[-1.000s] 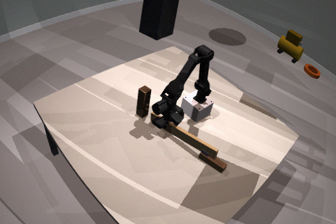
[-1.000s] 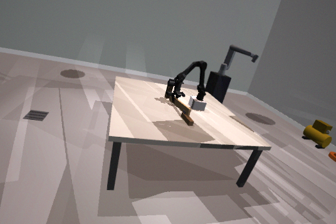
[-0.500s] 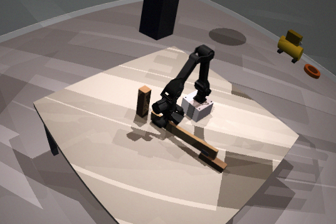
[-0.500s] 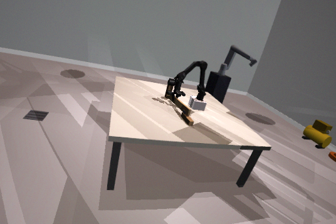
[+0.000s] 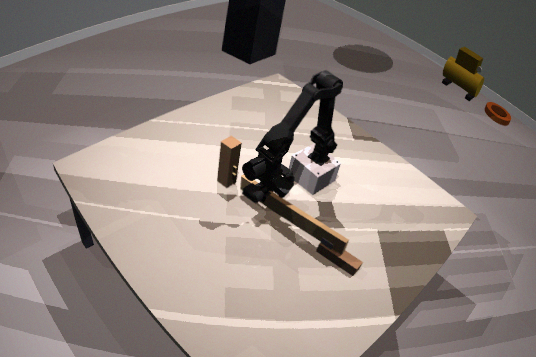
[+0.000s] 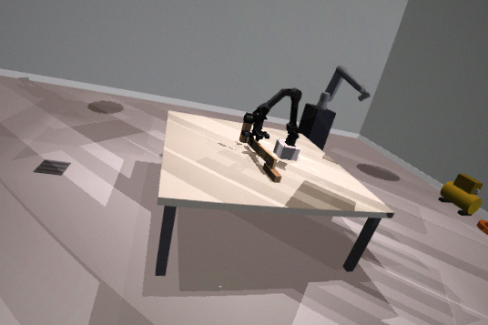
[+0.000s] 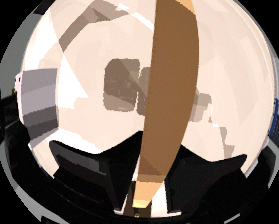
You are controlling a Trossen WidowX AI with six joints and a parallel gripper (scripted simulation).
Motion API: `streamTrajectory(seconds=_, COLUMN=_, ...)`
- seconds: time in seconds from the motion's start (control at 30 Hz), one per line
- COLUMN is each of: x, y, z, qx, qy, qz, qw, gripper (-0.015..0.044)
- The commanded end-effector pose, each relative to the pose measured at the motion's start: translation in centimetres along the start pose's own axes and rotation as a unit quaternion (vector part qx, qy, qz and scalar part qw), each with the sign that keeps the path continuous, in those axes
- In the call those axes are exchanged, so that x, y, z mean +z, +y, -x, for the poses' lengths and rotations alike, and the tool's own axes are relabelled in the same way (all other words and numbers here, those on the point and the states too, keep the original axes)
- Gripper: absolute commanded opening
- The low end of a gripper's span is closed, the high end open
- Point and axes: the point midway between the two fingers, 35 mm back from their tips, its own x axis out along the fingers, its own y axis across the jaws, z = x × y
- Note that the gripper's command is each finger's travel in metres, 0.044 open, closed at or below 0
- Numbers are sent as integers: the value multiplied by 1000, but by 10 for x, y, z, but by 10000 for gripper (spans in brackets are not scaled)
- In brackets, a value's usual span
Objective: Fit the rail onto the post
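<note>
Near the middle of the table [image 5: 150, 265], the arm's gripper [image 5: 261, 186] is clamped nearly shut on the near end of the bed rail [image 5: 305, 220], gripping it across its narrow width. From where I stand the rail's long axis runs away from the post [image 5: 229, 161] toward the low footboard block [image 5: 345, 258], where its far end seems to rest in the bracket, though that joint is too small to read clearly. What matters now is the gap between the rail's end face and the post: the post stands upright just beside the held end, close but apart, and its 2 pegs show only as small dark marks on the face toward the rail. The wrist view shows the rail stretching straight away from the jaws over the table, so I judge the end must be carried backward along that axis onto the pegs while staying level. Nothing lies between rail end and post; the arm's own grey base block [image 5: 315, 171] sits close beside the gripper and could crowd the wrist.
</note>
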Motion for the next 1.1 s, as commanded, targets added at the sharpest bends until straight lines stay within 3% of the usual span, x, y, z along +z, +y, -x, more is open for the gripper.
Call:
streamTrajectory(seconds=0.0, x=1, y=-4, z=7, qx=-10, qy=-3, qz=1, qw=1000, gripper=0)
streamTrajectory(seconds=1.07, x=1, y=-5, z=23, qx=-10, qy=-3, qz=1, qw=1000, gripper=0)
